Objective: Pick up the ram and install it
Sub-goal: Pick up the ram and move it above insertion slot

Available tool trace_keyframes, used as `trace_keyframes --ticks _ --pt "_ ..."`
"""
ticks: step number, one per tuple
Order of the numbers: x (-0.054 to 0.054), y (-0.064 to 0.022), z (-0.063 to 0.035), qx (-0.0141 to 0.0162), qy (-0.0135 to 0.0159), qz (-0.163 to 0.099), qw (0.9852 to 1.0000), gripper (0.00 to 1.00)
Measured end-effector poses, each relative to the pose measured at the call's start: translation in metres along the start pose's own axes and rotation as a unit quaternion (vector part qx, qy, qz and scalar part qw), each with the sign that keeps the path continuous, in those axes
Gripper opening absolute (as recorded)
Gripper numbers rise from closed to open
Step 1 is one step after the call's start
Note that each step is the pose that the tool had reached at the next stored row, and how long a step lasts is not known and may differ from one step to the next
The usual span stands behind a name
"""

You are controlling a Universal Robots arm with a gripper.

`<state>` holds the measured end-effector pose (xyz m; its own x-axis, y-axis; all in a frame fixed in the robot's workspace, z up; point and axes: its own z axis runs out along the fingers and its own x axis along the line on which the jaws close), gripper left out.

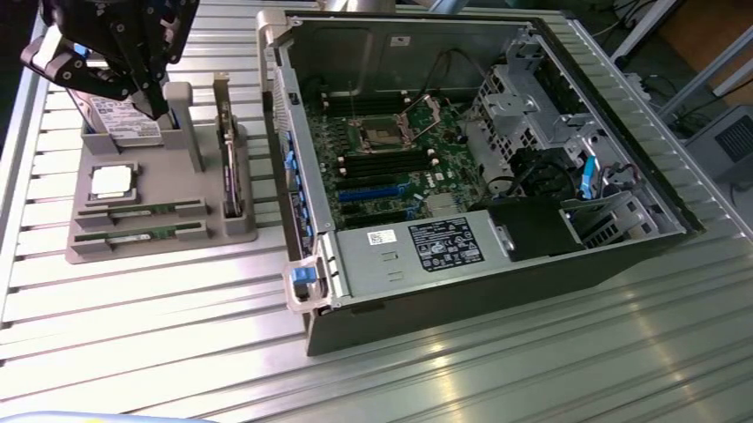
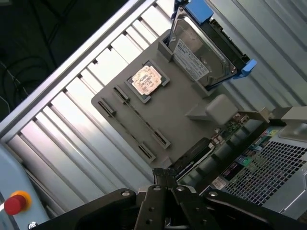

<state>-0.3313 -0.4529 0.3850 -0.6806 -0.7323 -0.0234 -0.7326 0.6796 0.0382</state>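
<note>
I count two ram sticks (image 1: 139,211) in the holder (image 1: 162,181), well apart from my fingers (image 2: 159,182), pressed together, empty.

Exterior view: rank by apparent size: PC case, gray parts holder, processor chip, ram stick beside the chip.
1. PC case
2. gray parts holder
3-4. ram stick and processor chip: unranked; the stick looks longer, the chip wider.

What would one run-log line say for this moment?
gripper: shut, empty | position: near hard drive | ram: in grey holder, untouched
</note>
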Motion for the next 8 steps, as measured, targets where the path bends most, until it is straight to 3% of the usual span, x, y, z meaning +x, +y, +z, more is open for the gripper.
trace_keyframes --ticks 8 --pt "0.0 0.0 0.0001 -0.0006 0.0019 -0.04 0.9992 0.1"
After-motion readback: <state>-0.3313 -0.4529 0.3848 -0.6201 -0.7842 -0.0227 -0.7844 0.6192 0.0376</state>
